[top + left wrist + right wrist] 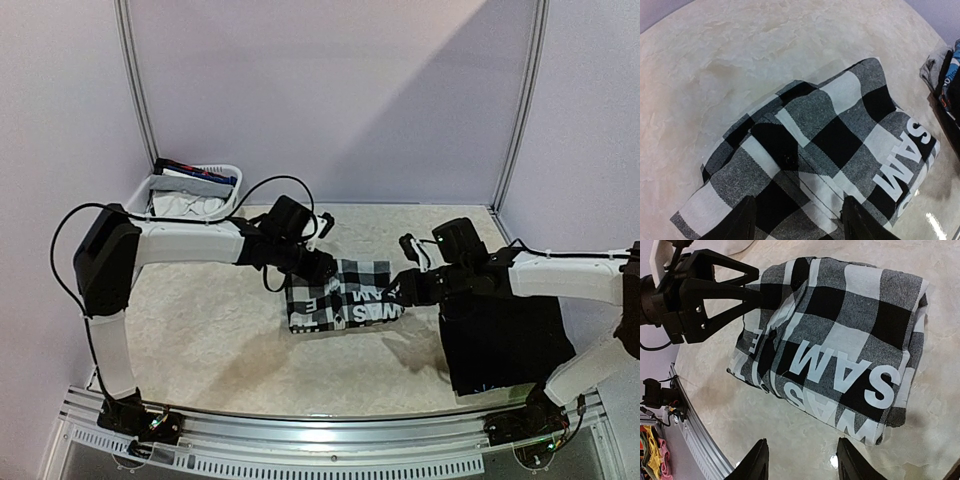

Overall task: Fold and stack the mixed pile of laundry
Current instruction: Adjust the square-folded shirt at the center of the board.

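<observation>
left end effector [799, 212] gapes wide over checkered shirt [840, 135]; right end effector [802, 447] wide, empty, beside it.

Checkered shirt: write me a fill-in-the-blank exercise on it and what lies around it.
1. The checkered shirt lies folded on the table and carries large ____ letters.
2. In the top view, the black garment lies flat to the shirt's ____.
3. The white basket stands at the far ____ corner.
4. The right gripper hangs over the shirt's edge, its jaws ____, with nothing between them.

Missing words: white; right; left; open.
</observation>
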Motion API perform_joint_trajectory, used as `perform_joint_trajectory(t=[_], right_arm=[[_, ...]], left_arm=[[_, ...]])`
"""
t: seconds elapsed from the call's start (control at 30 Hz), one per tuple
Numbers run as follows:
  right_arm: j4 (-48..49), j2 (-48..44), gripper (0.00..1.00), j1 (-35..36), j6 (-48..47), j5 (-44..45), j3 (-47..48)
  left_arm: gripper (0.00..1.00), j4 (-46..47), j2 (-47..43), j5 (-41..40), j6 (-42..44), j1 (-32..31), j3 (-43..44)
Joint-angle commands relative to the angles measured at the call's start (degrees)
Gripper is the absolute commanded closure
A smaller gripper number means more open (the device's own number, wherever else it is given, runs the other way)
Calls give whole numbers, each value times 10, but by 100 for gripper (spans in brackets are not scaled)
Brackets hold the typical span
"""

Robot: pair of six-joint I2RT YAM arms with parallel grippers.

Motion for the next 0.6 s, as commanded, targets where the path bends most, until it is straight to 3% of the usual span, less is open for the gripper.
perform_joint_trajectory(t=[0.0, 0.57], right_arm=[[49, 1, 54, 9, 23, -25, -5], [63, 212, 58, 18, -4, 10, 66]], left_arm=[[42, 13, 21, 11, 6, 6, 18], [46, 52, 46, -47, -9, 32, -36]])
